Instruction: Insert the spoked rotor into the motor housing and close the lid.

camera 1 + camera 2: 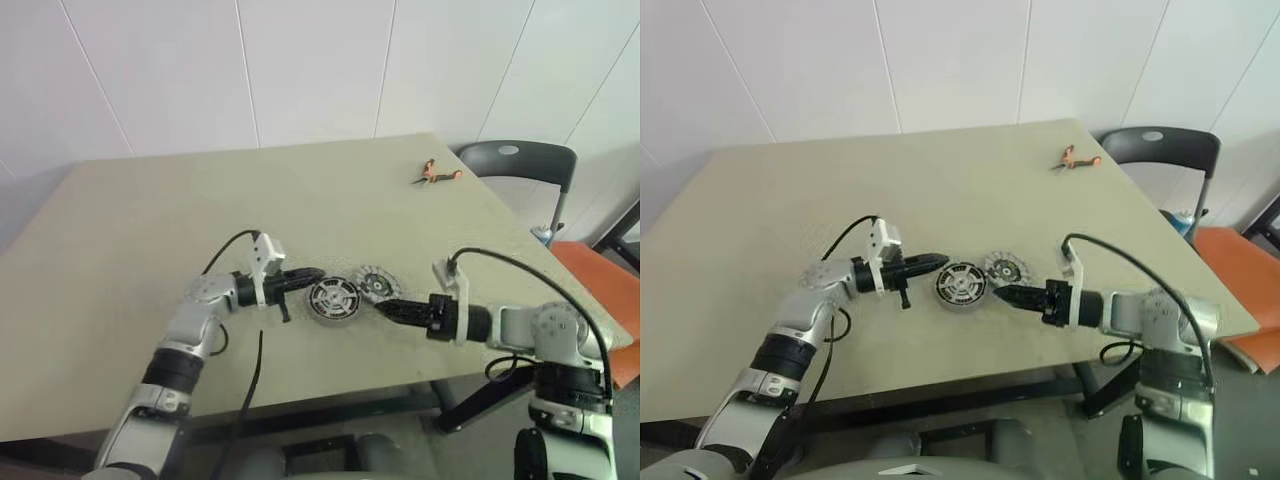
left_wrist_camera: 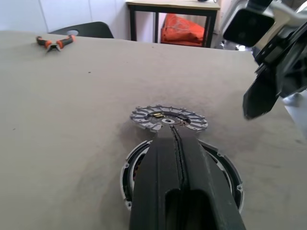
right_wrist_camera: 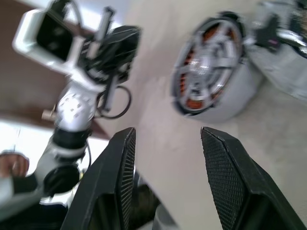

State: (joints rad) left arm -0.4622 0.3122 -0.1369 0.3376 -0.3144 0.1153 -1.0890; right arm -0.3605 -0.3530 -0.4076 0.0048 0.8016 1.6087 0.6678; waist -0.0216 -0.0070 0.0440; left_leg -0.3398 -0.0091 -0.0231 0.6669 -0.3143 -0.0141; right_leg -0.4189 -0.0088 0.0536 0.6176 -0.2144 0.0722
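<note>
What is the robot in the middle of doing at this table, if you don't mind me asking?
It is assembling a small motor. The spoked rotor already sits in the motor housing, copper windings showing between its spokes. The lid lies flat on the table just beside it, not yet on. The left gripper, shut and empty, reaches over the rotor's edge. The right gripper, open and empty, hovers close to the lid. Orange-handled pliers lie at the far edge.
</note>
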